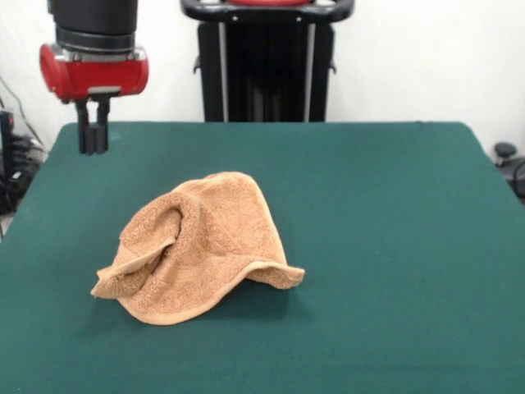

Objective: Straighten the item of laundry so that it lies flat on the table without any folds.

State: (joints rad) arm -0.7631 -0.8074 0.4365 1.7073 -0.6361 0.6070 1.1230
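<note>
Arm raised, gripper [93, 139] pointing down, fingers together, empty.

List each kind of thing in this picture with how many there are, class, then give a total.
Towel: 1
Table: 1
Gripper: 1
Total: 3

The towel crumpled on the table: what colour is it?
Orange-tan, the towel; it shows best in the front view.
</note>
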